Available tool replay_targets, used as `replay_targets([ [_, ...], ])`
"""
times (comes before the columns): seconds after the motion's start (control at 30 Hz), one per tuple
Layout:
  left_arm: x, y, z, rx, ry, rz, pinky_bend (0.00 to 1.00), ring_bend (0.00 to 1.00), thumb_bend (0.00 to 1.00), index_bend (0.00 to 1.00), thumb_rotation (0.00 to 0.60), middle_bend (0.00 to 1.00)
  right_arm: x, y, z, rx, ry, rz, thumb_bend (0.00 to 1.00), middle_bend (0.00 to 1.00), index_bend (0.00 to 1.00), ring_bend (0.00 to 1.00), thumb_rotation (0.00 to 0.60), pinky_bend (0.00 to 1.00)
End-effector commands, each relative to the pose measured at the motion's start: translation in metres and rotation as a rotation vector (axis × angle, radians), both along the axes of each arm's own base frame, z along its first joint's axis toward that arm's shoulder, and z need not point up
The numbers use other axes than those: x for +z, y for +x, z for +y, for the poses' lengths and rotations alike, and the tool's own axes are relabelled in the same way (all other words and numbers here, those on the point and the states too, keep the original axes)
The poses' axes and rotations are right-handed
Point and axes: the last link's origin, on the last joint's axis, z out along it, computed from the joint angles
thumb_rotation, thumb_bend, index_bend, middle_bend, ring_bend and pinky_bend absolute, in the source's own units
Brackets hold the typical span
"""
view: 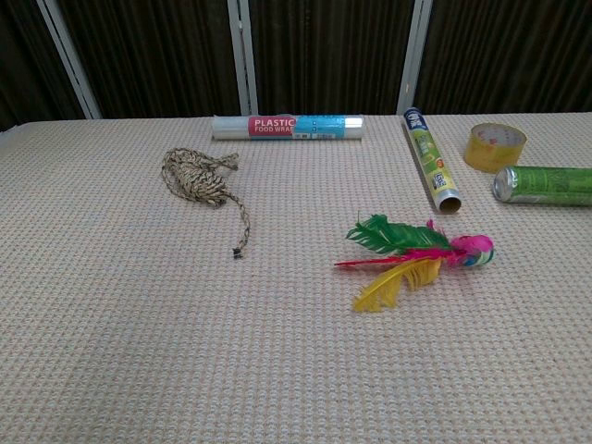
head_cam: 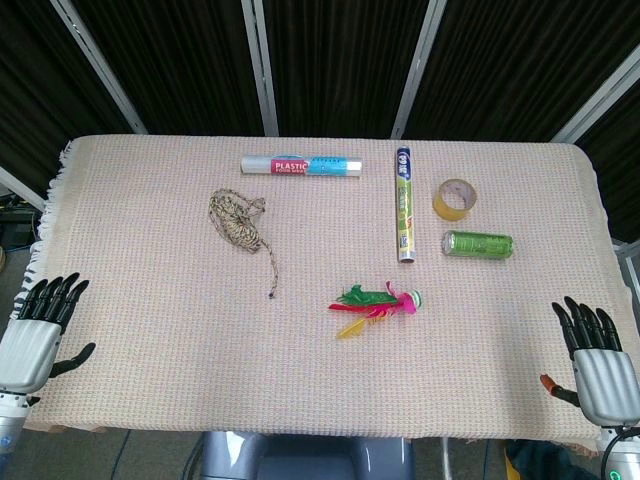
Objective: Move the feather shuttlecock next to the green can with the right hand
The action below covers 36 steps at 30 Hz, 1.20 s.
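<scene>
The feather shuttlecock [head_cam: 378,301] [view: 414,259] lies on its side near the table's middle, green, red and yellow feathers pointing left, its pink base to the right. The green can [head_cam: 478,244] [view: 544,185] lies on its side farther back and to the right, well apart from the shuttlecock. My right hand [head_cam: 592,358] hovers above the table's front right edge, fingers spread, holding nothing. At the front left edge my left hand [head_cam: 40,328] is likewise spread and empty. Neither hand shows in the chest view.
A plastic wrap roll [head_cam: 301,165] lies at the back. A second roll [head_cam: 403,203] lies lengthwise left of the can. A tape ring [head_cam: 454,198] sits behind the can. A coil of twine [head_cam: 238,222] lies at the left.
</scene>
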Motion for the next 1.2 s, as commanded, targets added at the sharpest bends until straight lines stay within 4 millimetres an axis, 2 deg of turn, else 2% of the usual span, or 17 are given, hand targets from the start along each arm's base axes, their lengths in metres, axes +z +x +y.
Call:
replay_targets([
  [0.03,0.000,-0.001,0.000,0.004,0.000,0.001,0.00,0.00,0.24,0.00,0.600,0.00,0.000,0.000,0.000,-0.001,0.000,0.000,0.00,0.00,0.00,0.00,0.600,0.00],
  [0.3,0.002,-0.002,0.000,0.008,0.007,-0.004,0.00,0.00,0.24,0.00,0.600,0.00,-0.006,0.001,-0.004,0.002,0.019,0.009,0.00,0.00,0.00,0.00,0.600,0.00],
  [0.43,0.003,-0.002,0.001,0.009,0.007,-0.014,0.00,0.00,0.24,0.00,0.600,0.00,-0.019,0.006,-0.013,0.034,0.067,-0.006,0.00,0.00,0.05,0.00,0.600,0.00],
  [0.63,0.007,-0.003,0.004,0.026,0.031,-0.018,0.00,0.00,0.24,0.00,0.600,0.00,-0.056,0.029,-0.046,0.151,0.211,-0.070,0.05,0.00,0.18,0.00,0.600,0.00],
  [0.8,0.006,-0.002,0.007,0.030,0.028,-0.019,0.00,0.00,0.24,0.00,0.600,0.00,-0.090,0.051,-0.077,0.239,0.306,-0.080,0.05,0.00,0.19,0.00,0.600,0.00],
  [1.03,0.006,-0.006,0.015,0.058,0.050,-0.005,0.00,0.00,0.24,0.00,0.600,0.00,-0.117,0.070,-0.116,0.265,0.411,-0.062,0.05,0.00,0.19,0.00,0.600,0.00],
  [1.2,0.008,-0.011,0.020,0.086,0.068,-0.004,0.00,0.00,0.24,0.00,0.600,0.00,-0.133,0.081,-0.136,0.269,0.454,-0.059,0.06,0.00,0.19,0.00,0.600,0.00],
])
